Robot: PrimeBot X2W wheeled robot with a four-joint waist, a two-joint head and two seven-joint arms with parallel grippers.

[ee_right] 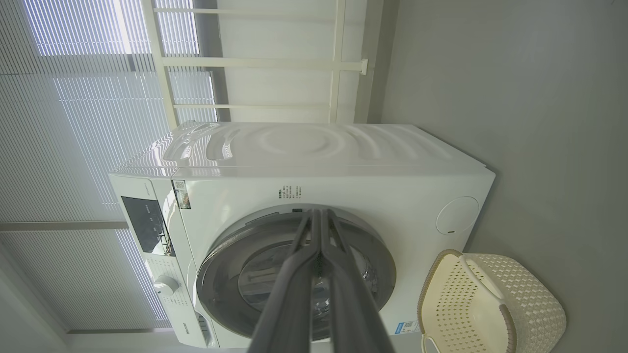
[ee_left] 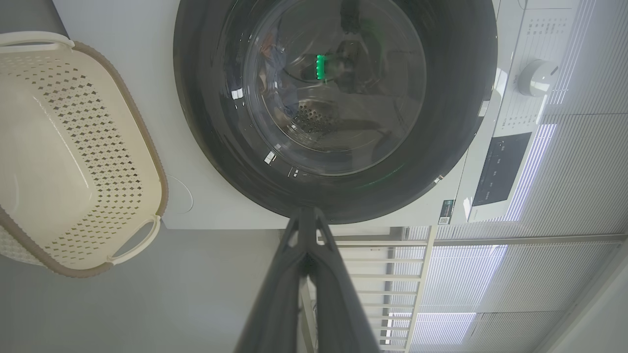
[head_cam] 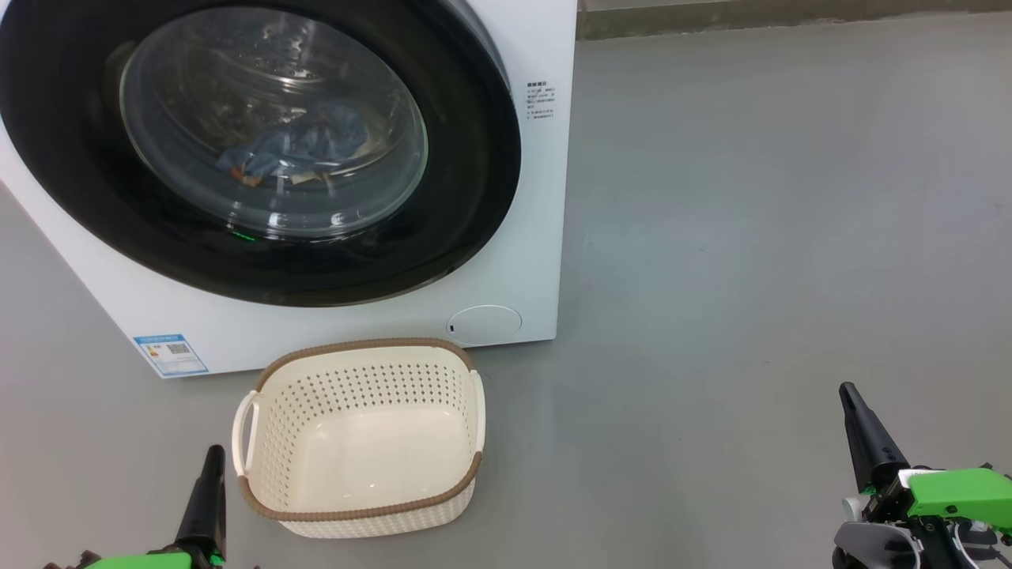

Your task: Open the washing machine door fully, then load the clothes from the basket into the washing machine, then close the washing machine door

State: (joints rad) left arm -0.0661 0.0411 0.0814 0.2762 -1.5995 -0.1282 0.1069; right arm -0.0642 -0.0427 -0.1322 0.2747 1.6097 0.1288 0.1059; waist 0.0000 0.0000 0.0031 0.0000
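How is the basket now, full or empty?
Empty: the basket shows a bare cream floor; the clothes lie behind the shut washing machine door.

The head view looks down from close in front of the washing machine (head_cam: 526, 261), over its door (head_cam: 71, 205) and the basket (head_cam: 360, 345) on the floor (head_cam: 751, 237) before it. The left wrist view faces that door from near, rolled sideways. The right wrist view, also rolled, sits farther back and sees the whole washing machine, and all three views share door and basket.
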